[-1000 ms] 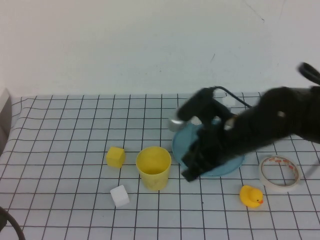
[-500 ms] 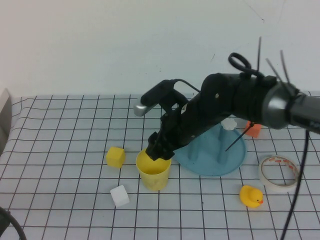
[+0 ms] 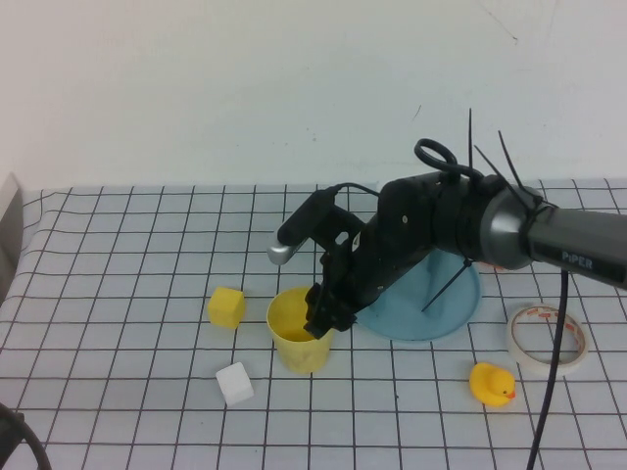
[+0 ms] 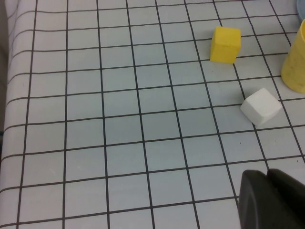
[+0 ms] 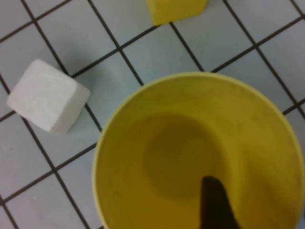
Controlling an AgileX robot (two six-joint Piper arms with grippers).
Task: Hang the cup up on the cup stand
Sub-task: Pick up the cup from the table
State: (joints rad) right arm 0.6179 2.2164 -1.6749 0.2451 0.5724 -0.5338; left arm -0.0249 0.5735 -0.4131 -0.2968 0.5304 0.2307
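Right tool (image 3: 323, 318) down at the cup (image 3: 300, 329), right at its rim on the stand side, one dark finger (image 5: 215, 204) dipping inside the cup wall. Straddling the rim by the look of it, still closing, not gripping yet. Cup upright on the tabletop (image 3: 127, 294), mouth open to the ceiling, inside bare apart from that finger. Black right arm (image 3: 431, 230) stretching back over the stand (image 3: 431, 313), hiding only the upper part of the blue dish; pegs hidden behind the arm.

Out from the cup: yellow cube (image 3: 226, 306) just beside it, on the side away from the stand. White cube (image 3: 234, 383) near the cup, on the robot's side and slightly toward the yellow cube. Neither cube touching the cup. Stand close beside the cup on the opposite flank, dish edge near but apart from the cup's base. Duck (image 3: 492, 384) beyond the stand from the cup, on the robot's side. Tape roll (image 3: 548, 339) farther out than the duck, flat on the tabletop.

Left tool (image 4: 271, 200) parked well apart from the cup, past the white cube, only a dark edge showing in its wrist view; closed, holding nothing.
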